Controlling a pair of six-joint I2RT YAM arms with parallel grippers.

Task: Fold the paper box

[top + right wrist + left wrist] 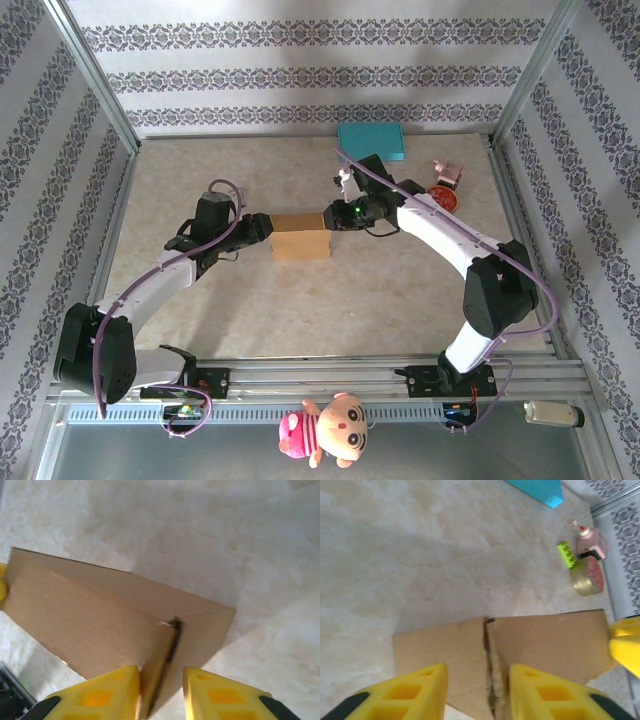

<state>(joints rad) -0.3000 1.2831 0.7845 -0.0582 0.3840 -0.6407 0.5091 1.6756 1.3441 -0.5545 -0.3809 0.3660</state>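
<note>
- Locating the work: the cardboard box (300, 240) lies near the middle of the table (300, 330), between the two arms, with one gripper at each end
- Left gripper (477, 692): jaws partly open, straddling the end of the box where a ragged seam (487, 655) divides two panels; nothing is clamped, and whether a finger touches the cardboard cannot be told
- Right gripper (160, 692): jaws partly open around the thin edge of a flap (157, 670) at the opposite end; the gap is wider than the sheet, so no firm hold is judged
- Risk, slip: with both sets of jaws slack, a push on one end would probably slide the whole box across the smooth table instead of bending a flap
- Risk, tear: the seam looks frayed; closing the left jaws across it, or pulling the ends apart, could split it further
- Risk, wrong crease: the flap sits off-centre between the right fingers; closing there could buckle it away from its fold line
- Risk, collapse: the box appears skewed; uneven pressure from the two ends may shear it rather than square it up
- Risk, collision: the grippers face each other along a short box, so driving both inward may bring the fingertips into contact
- Low concern: the teal box (372, 141) and the tin (587, 575) stand well apart from the work
</note>
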